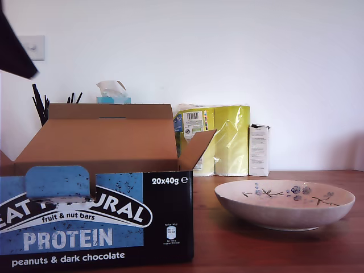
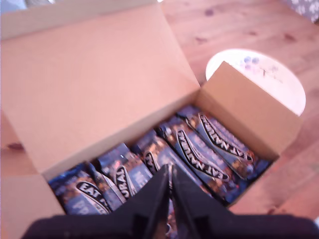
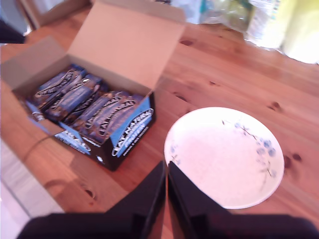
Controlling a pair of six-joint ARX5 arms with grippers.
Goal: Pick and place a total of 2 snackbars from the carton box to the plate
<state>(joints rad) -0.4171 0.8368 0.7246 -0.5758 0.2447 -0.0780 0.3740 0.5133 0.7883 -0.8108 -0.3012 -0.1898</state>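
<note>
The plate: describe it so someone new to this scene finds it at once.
Start at the big brown carton box with the black-and-blue printed front on the wooden table. Beside it, toward the exterior view's right, sits the plate. It is the only dish: wide, shallow, cream, empty, with blue flowers on thin dark branches painted inside.

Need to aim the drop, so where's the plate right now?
The plate sits on the wooden table at the exterior view's right, just beside the carton box, with no bars in it.
</note>
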